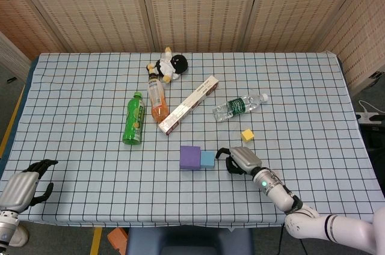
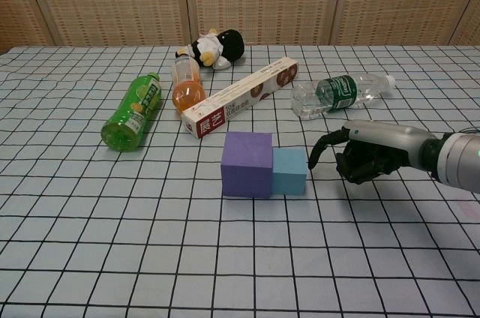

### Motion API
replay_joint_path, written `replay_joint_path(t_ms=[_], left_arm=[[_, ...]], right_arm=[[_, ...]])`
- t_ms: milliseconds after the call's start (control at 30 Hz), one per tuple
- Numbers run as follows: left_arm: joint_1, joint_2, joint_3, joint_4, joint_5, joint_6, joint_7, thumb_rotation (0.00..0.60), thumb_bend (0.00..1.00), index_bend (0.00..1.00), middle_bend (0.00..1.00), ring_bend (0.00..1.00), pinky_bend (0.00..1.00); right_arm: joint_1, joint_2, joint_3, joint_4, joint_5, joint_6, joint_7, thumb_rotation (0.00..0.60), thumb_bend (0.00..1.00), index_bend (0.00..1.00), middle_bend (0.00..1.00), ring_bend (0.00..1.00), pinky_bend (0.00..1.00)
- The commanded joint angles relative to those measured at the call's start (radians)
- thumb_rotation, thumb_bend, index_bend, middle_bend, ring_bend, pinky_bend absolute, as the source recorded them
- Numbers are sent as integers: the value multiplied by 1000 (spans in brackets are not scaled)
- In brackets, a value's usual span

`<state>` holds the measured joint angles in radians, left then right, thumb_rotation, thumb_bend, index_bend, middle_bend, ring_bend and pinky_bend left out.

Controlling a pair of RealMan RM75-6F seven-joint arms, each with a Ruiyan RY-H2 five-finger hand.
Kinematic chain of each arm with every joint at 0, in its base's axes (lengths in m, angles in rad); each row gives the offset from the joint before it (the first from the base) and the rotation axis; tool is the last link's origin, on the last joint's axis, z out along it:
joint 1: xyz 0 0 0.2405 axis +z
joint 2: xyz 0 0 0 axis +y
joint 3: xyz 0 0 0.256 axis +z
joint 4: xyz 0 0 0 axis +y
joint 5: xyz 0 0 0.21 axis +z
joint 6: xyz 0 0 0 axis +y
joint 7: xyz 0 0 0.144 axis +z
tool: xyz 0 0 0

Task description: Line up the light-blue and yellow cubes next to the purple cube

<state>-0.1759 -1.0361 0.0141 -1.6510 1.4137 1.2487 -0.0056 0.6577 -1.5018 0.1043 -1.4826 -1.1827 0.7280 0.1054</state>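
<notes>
The purple cube (image 1: 190,156) (image 2: 246,163) sits near the table's front middle. The smaller light-blue cube (image 1: 208,159) (image 2: 289,171) stands flush against its right face. Further back and to the right, the yellow cube (image 1: 246,135) lies alone; the chest view does not show it. My right hand (image 1: 241,160) (image 2: 368,156) rests low just right of the light-blue cube, fingers curled in and one finger stretched toward the cube, its tip just short of the cube's side. It holds nothing. My left hand (image 1: 24,186) hangs over the table's front left corner, empty, fingers apart.
Behind the cubes lie a long white-and-red box (image 2: 240,96), a clear water bottle (image 2: 341,93), an orange drink bottle (image 2: 187,87), a green bottle (image 2: 133,111) and a black-and-white plush toy (image 2: 213,47). A checked cloth (image 2: 112,205) covers the table.
</notes>
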Motion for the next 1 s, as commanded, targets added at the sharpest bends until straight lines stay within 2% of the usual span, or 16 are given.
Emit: replay_joint_path(t_ms=[33,167,300,467,767,1000], left_arm=[[0,0,0,0,0,0,1,600,500,216,194,216,417],[0,-1,1,-2,0,1,6,600,500,216,195,217,417],[1,-1,0,-4,-4,1,9,600,500,216,196,217,417],[0,-2,0,-6,-6,-3,16,600,500,216,197,217,418],[-1,1,1,-6,-7,-6,12,600,499,216,196,217,419],[-2,1,2,-6,-5,-6,9,600,500,216,197,217,420]], right_arm=[[-22,31,-2,-31,-37,84,-55,600,691,336,872,938,1000],[-55,46,16,-56,-59,222,-151,600,489,329,872,938,1000],[-71,14,39,-21,-39,332,-301,600,331,324,872,938,1000],[-60,-42,62,70,16,340,-385,600,186,315,872,938,1000],[-32,-106,78,209,78,271,-398,600,103,263,872,938,1000],[-29,-115,77,233,102,252,-424,600,82,230,872,938,1000]])
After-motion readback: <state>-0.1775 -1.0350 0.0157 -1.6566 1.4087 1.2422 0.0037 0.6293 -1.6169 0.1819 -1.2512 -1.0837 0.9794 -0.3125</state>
